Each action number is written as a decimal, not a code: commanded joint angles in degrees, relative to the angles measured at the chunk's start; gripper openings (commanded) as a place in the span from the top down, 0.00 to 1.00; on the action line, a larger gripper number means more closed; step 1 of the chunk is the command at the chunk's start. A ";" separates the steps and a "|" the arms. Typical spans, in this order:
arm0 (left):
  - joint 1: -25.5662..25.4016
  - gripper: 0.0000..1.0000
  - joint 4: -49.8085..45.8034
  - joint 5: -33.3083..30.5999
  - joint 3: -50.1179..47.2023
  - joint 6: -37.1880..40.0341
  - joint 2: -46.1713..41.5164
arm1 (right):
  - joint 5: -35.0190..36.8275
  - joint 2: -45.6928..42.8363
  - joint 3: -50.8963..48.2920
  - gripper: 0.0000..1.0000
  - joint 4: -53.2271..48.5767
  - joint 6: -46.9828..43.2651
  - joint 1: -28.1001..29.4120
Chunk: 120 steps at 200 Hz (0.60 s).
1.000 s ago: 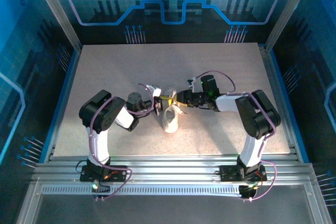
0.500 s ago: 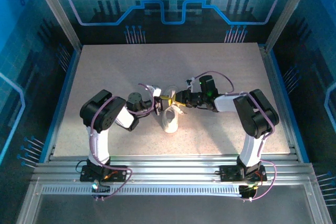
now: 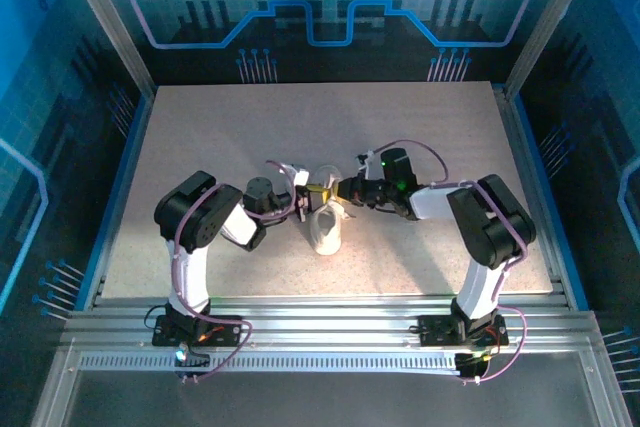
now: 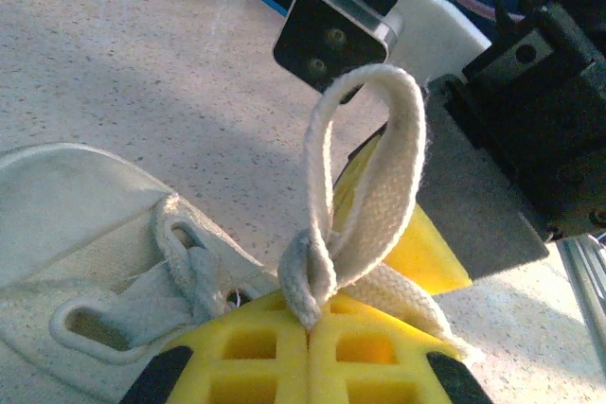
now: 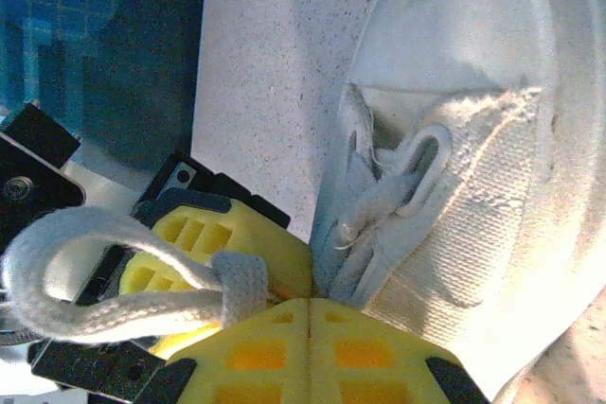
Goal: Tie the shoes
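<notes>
1. The sneaker (image 3: 325,228) lies near the middle of the table (image 3: 200,137), between the two arms. In the top view its toe points away from the arm bases.
2. The left gripper (image 3: 302,203) is at the shoe's left side, up by the lacing. In its wrist view the yellow fingers (image 4: 237,352) are pressed flat together at the left gripper (image 4: 311,347), and they pinch the white lace (image 4: 374,186). The lace stands up from the seam between the fingers in a tall loop.
3. The right gripper (image 3: 336,194) comes in from the other side, very close to the left one. I cannot tell from above whether they touch.
4. In the right wrist view the right gripper (image 5: 311,328) is also fully closed. A strand of lace (image 5: 95,276) is beside the fingers and curls off to the left in a loop.
5. I cannot tell whether both hold the same loop (the views overlap poorly).
6. The sneaker (image 5: 473,139) sits just beside the right fingers, eyelets showing.
</notes>
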 commanded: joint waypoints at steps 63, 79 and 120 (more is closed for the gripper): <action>-0.36 1.00 0.78 1.52 -1.04 2.89 -1.98 | 2.64 -5.51 2.56 1.00 -13.74 -11.38 -2.26; -0.41 1.00 0.83 1.54 -0.90 2.81 -2.03 | 1.76 -5.76 1.92 1.00 -12.77 -11.38 -2.13; -0.24 1.00 -2.53 0.69 -0.01 3.01 -3.84 | 1.16 -9.81 -1.40 0.64 -7.47 -14.19 -1.89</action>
